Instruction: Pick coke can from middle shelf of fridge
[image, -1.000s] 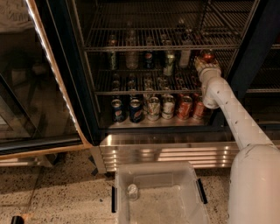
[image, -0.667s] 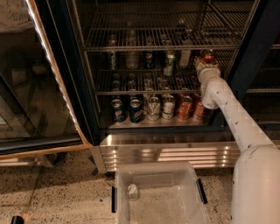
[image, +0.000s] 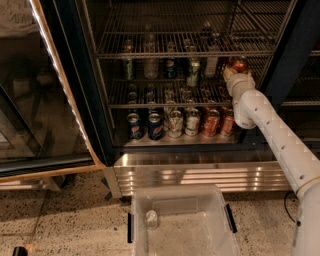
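The fridge (image: 75, 75) stands open in front of me. The coke can (image: 238, 63), dark red with a silver top, is at the far right, above the right end of the middle shelf (image: 150, 100). My gripper (image: 235, 71) is right at the can, at the end of my white arm, which reaches in from the lower right. The arm's tip covers the lower part of the can. More bottles and cans stand further left on the same shelf.
The glass door (image: 45, 100) hangs open at the left. The bottom tier holds blue Pepsi cans (image: 134, 125), pale cans (image: 176, 123) and red cans (image: 211, 122). A clear plastic bin (image: 137, 200) holding a small cup sits on the floor below the ribbed steel base (image: 190, 172).
The gripper end and the coke can have shifted slightly up and right together. The rest of my arm has also moved, to the right.
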